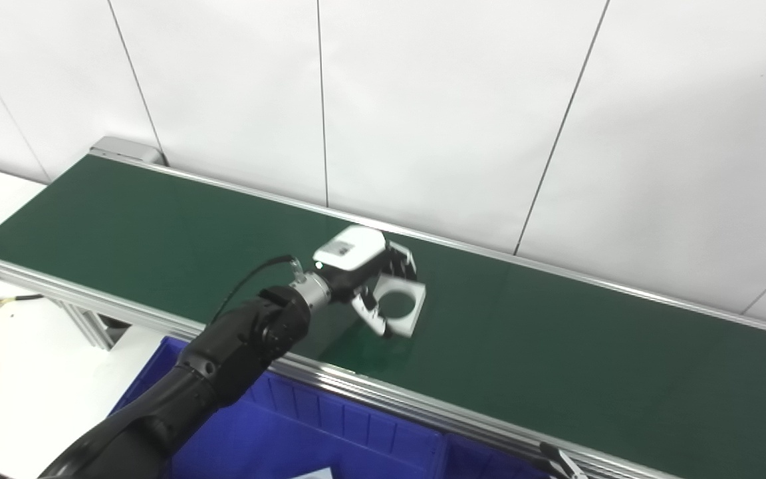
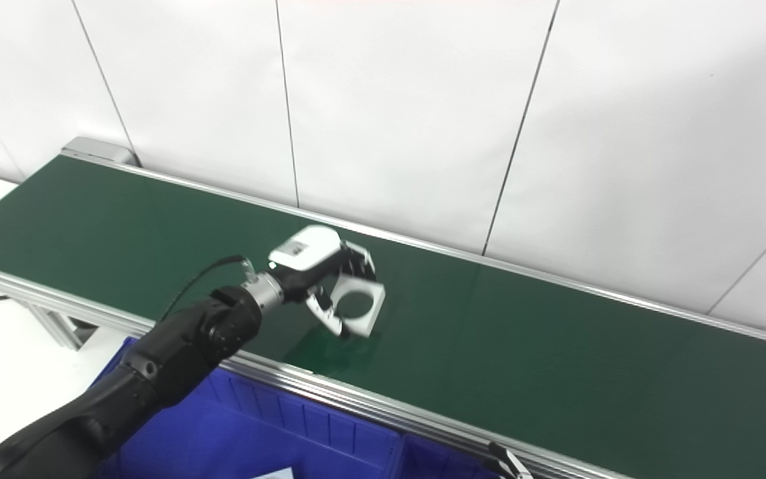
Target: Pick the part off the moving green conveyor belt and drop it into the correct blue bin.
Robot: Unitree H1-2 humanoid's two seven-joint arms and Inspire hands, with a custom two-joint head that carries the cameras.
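The part (image 1: pixel 409 324) is a white square plate with a large round hole, also in the right eye view (image 2: pixel 364 326). It is tilted, its lower corner at or just above the green conveyor belt (image 1: pixel 556 346). My left hand (image 1: pixel 356 263) reaches over the belt's near rail and is shut on the part, fingers on its far edge and thumb on its near edge. A blue bin (image 1: pixel 330 432) with ribbed walls stands below the belt's near rail, under my left forearm. Only the fingertips of my right hand are in view.
The belt runs from upper left to lower right along a white panelled wall (image 1: pixel 456 100). A white table surface (image 1: pixel 17 372) lies at the left. The tip of my right hand (image 1: pixel 559 460) shows at the bottom edge by the near rail.
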